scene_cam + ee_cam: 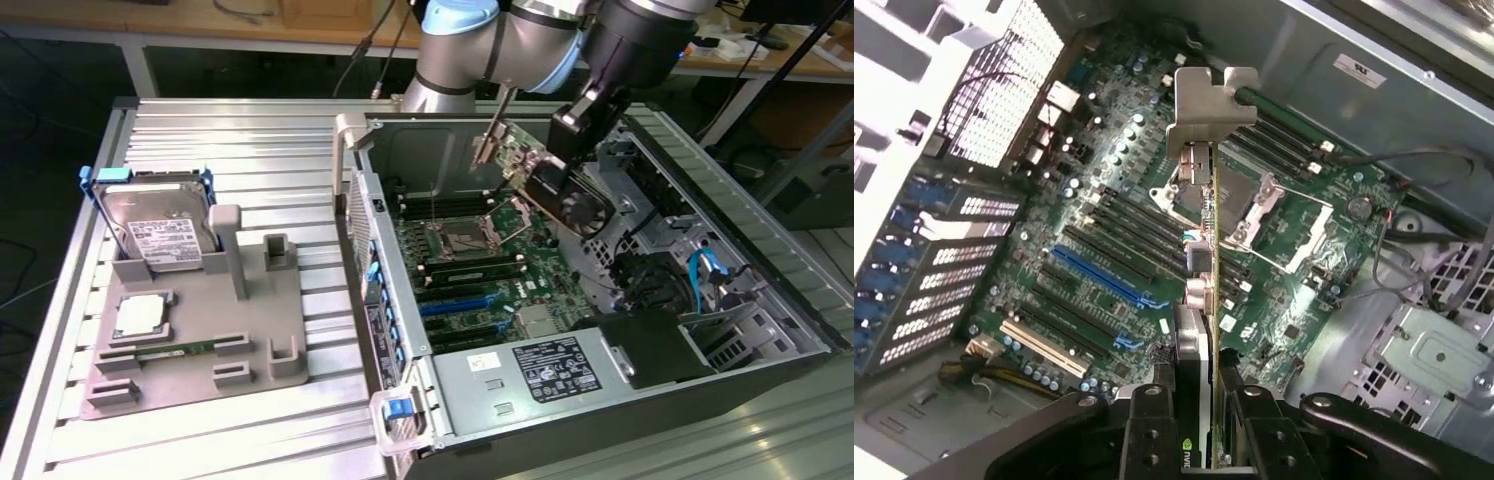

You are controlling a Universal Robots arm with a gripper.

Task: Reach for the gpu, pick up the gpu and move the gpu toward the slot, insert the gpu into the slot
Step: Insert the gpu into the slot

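The gpu [558, 192], a dark card with a round black fan and a silver end bracket [489, 140], hangs tilted inside the open computer case, above the green motherboard [487, 262]. My gripper [577, 122] is shut on its upper edge. In the wrist view the gpu [1205, 262] appears edge-on between my fingers [1150, 425], with its bracket [1206, 100] at the far end and my gripper [1201, 405] clamped on it. The blue expansion slots [461, 300] lie lower on the board, apart from the card; a long blue slot [1104, 278] runs beside the card's line.
The case walls [367, 200] and drive cage [641, 190] close in around the card. A power supply [547, 365] and blue cable [705, 270] sit near the case front. On the exterior view's left a grey holder [200, 340] carries a hard drive [160, 235], a processor [140, 315] and a memory stick [174, 350].
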